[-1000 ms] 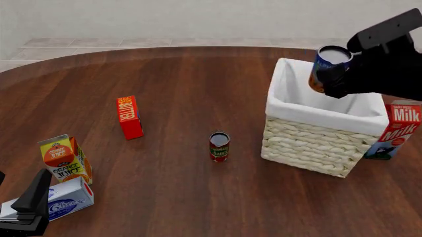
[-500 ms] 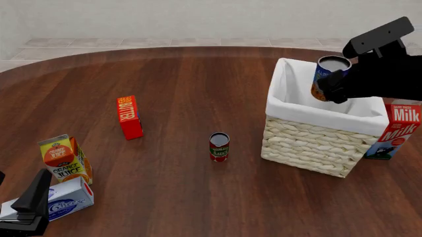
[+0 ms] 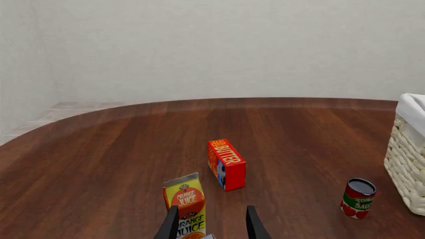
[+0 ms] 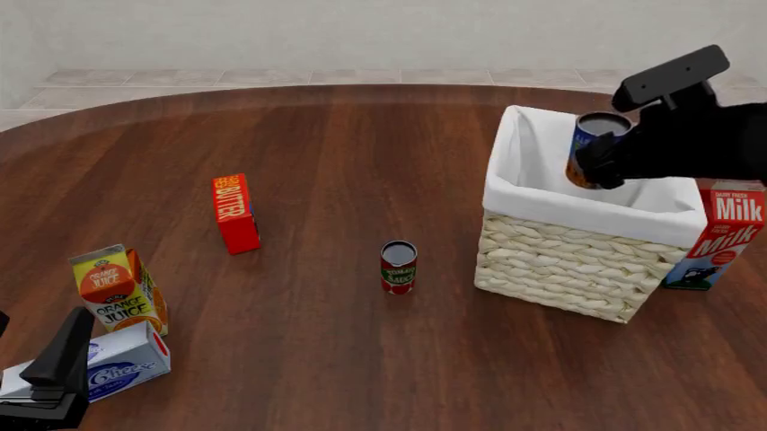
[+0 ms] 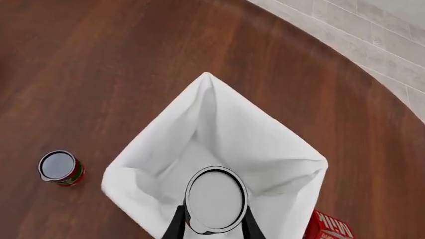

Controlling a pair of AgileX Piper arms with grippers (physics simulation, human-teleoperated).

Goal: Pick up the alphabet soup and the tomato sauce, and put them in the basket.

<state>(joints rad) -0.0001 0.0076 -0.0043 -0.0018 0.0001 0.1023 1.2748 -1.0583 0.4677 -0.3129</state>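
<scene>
Left gripper: parked low at near table edge, jaws parted and empty, clear of the working side.
Cream cheese box: lying just beside left gripper, touching or nearly touching orange juice carton.
Tomato sauce: upright on table, near the basket's front-left wall, not yet handled; open space around it, likely easy access for a later grasp.
Butter box: standing on edge, well left of tomato sauce.
Basket: on table at right, white lining open upward, nothing visible inside in right wrist view.
Milk carton: upright, just beside basket's right side.
Right gripper: clamped on alphabet soup, held upright, partly below the rim line over basket interior; judged placement under way, release pending.
</scene>
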